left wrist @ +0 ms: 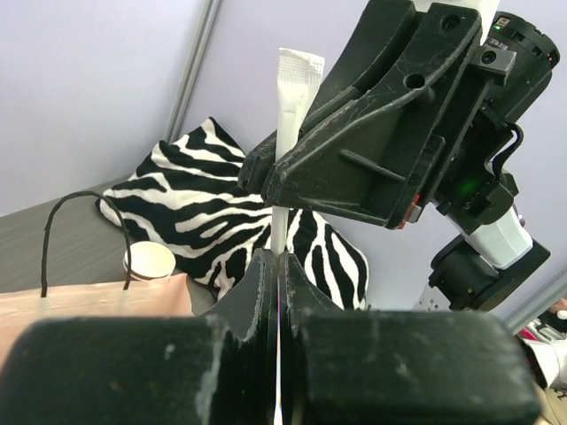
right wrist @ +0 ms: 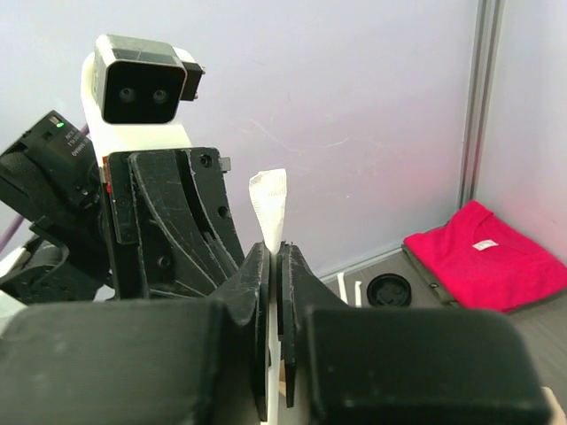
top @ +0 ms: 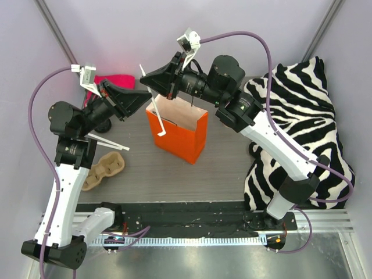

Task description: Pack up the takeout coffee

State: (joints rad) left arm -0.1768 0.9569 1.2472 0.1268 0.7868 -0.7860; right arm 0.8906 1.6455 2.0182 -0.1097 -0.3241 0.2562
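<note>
In the left wrist view the paper strip (left wrist: 297, 84) shows little beyond its upper part. The rest vanishes between the pressed-together fingers of the left gripper (left wrist: 277, 261), and the right wrist view hides it the same way inside the right gripper (right wrist: 273, 252). What the strip is cannot be told. The cup (left wrist: 149, 259) shows only its rim, its body hidden behind the bag (left wrist: 89, 305), whose edge is a blurred pale band cut off at the left. The lid (right wrist: 390, 289) is too small for detail. The red cloth (right wrist: 483, 257) runs off the right edge. From above, the left arm (top: 72, 168) covers most of it and part of the tray (top: 110, 165).
</note>
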